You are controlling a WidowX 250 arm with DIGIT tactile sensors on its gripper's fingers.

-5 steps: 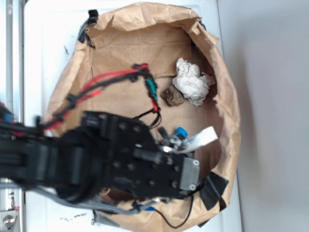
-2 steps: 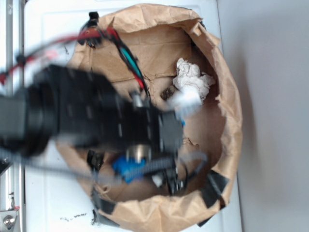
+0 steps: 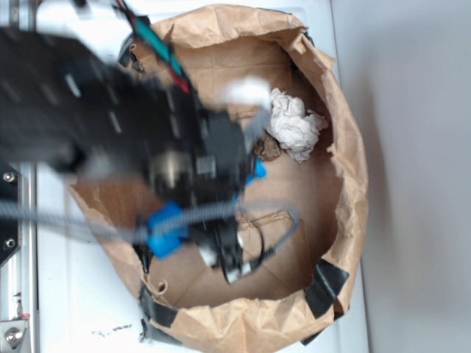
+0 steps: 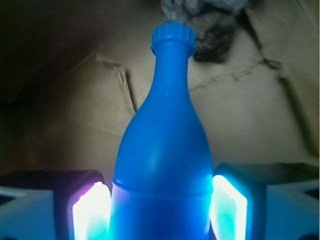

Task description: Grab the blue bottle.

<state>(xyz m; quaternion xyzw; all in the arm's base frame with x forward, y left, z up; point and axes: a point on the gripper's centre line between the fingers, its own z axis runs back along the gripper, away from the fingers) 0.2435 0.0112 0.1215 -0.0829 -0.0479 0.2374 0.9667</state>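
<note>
In wrist view, blue bottle between jaws

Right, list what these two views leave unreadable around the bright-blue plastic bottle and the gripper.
- Exterior view: the black gripper is motion-blurred, and the arm covers most of the bright-blue plastic bottle.
- Wrist view: the bottle's base is cut off by the bottom edge.
- Wrist view: glare on the finger pads hides whether they touch the bottle.

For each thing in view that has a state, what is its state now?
blue bottle: between the gripper pads, cap pointing away from the camera.
gripper: shut on the bottle's body.
white paper: crumpled, lying in the bag.
paper bag: open, rim rolled down.
</note>
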